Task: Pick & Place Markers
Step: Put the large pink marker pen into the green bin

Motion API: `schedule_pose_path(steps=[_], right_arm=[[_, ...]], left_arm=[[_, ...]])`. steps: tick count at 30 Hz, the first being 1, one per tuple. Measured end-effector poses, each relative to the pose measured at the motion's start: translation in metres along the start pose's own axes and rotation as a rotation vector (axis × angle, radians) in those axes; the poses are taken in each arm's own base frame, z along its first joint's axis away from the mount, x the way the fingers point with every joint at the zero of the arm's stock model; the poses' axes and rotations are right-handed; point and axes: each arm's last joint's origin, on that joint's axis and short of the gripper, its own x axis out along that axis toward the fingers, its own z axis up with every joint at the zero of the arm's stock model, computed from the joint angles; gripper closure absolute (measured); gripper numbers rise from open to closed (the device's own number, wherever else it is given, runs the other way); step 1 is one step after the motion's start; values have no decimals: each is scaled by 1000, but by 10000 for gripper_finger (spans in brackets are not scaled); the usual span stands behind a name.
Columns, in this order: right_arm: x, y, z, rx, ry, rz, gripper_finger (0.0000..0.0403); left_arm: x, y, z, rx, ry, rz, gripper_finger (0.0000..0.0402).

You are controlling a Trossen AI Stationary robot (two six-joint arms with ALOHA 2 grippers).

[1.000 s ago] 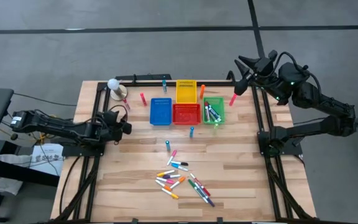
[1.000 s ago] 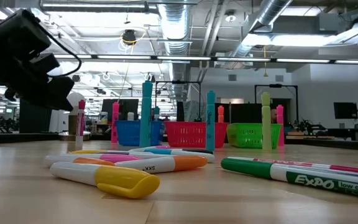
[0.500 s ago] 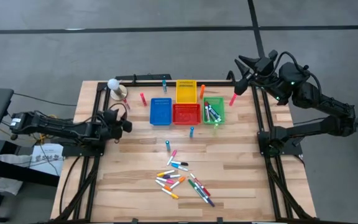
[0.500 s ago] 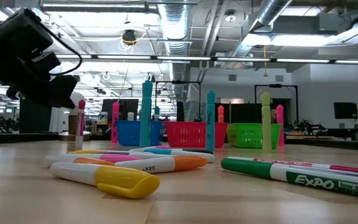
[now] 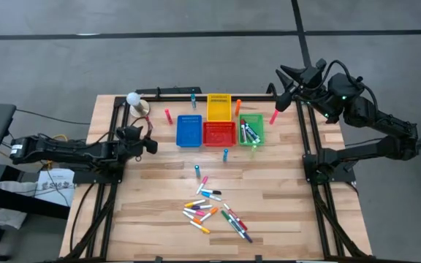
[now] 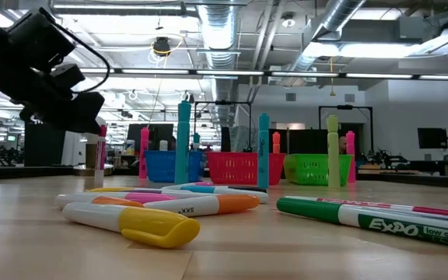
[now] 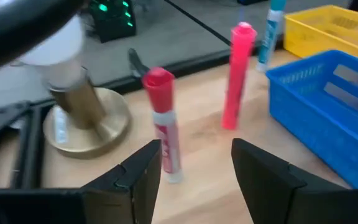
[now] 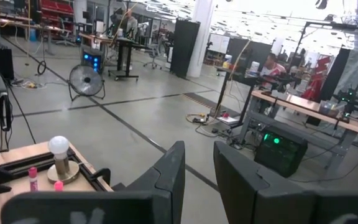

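The left pincer [image 7: 194,162] gapes empty before an upright red marker [image 7: 163,124] (base partly hidden). The right pincer [image 8: 197,165] hangs off the tabletop [image 5: 159,204], narrowly parted, empty.

an industrial lab: exposed ceiling ducts [image 6: 341,19], workbenches [image 8: 303,106], concrete floor [image 8: 135,118].

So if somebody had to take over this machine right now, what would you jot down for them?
Left tool: open, empty, facing an upright red marker near the lamp.
Right tool: parked above the table's far right corner, holding nothing.
Done: a few markers lie in the green bin.
Left: a pile of markers lying near the front edge, plus several standing upright around the blue bin, red bin and yellow bin.
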Motion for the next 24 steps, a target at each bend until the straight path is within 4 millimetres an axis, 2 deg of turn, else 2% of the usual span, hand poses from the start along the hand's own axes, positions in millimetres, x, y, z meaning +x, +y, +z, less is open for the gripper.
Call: schedule_pose_path(steps=[15,20,24], right_arm=[[1,0,0,-7,3,0,329],[1,1,0,-7,2,1,329],[1,1,0,-7,2,1,329]], left_arm=[[0,0,3,28,-39,40,207],[0,0,3,157,-36,44,207],[0,0,3,137,-37,43,207]])
